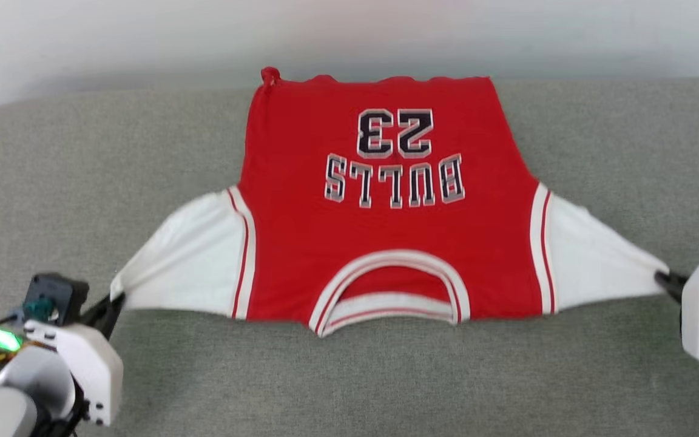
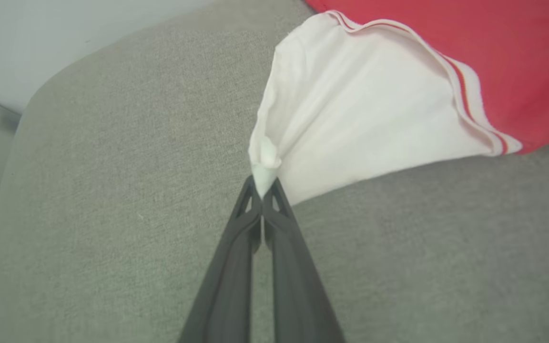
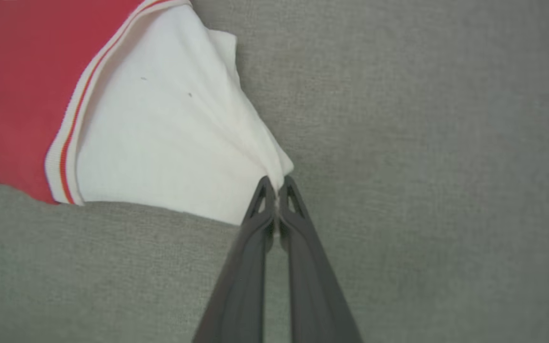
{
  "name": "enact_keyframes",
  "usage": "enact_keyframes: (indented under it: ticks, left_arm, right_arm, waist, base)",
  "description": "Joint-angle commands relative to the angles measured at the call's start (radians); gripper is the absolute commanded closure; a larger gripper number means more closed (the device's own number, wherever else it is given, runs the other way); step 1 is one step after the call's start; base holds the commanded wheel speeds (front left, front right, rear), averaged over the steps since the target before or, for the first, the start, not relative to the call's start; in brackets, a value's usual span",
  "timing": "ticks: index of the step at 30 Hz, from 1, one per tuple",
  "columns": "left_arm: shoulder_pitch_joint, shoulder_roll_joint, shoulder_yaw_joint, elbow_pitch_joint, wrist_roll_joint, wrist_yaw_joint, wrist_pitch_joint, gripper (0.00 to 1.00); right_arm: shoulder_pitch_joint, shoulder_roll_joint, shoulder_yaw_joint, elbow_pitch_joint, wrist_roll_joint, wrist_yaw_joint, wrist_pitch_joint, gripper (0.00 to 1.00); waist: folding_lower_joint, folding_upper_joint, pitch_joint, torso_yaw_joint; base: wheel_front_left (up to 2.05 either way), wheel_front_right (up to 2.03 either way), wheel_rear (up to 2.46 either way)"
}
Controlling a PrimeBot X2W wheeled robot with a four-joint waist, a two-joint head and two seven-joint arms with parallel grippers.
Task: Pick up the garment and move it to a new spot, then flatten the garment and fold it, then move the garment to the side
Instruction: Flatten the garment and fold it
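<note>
The garment (image 1: 386, 224), a red jersey with white sleeves and black lettering, is held spread by its sleeves, its collar end toward me and lifted off the grey cushion. My left gripper (image 1: 116, 298) is shut on the tip of the left white sleeve (image 2: 365, 128); the pinched cloth bunches at its fingertips (image 2: 274, 193). At the far right, my right gripper (image 1: 665, 280) is shut on the tip of the other white sleeve (image 3: 169, 138). Both sleeves are pulled taut outward.
The grey upholstered cushion (image 1: 82, 158) stretches wide on both sides and in front of the jersey. A pale wall (image 1: 349, 30) rises behind it. The cushion's rounded corner (image 2: 31, 100) lies near my left arm.
</note>
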Motion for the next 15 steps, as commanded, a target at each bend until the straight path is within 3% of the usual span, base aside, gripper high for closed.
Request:
enact_keyframes:
  ticks: [1, 11, 15]
  left_arm:
    - [0.049, 0.014, 0.005, -0.009, -0.012, 0.017, 0.001, 1.00]
    - [0.316, 0.037, 0.026, -0.077, -0.119, 0.084, 0.019, 1.00]
    - [0.380, 0.047, 0.037, -0.124, -0.172, 0.087, 0.047, 1.00]
  right_arm:
    - [0.061, -0.004, -0.024, -0.023, 0.005, -0.002, 0.026, 1.00]
    - [0.340, 0.029, -0.166, -0.176, 0.040, -0.002, 0.202, 1.00]
    - [0.425, 0.042, -0.195, -0.229, 0.050, -0.002, 0.272, 1.00]
  waist:
    - [0.0003, -0.0001, -0.039, -0.003]
    - [0.0003, -0.0001, -0.117, -0.021]
    - [0.0003, -0.0001, -0.125, -0.022]
  base:
    - [0.00, 0.00, 0.00]
    - [0.00, 0.00, 0.00]
    - [0.00, 0.00, 0.00]
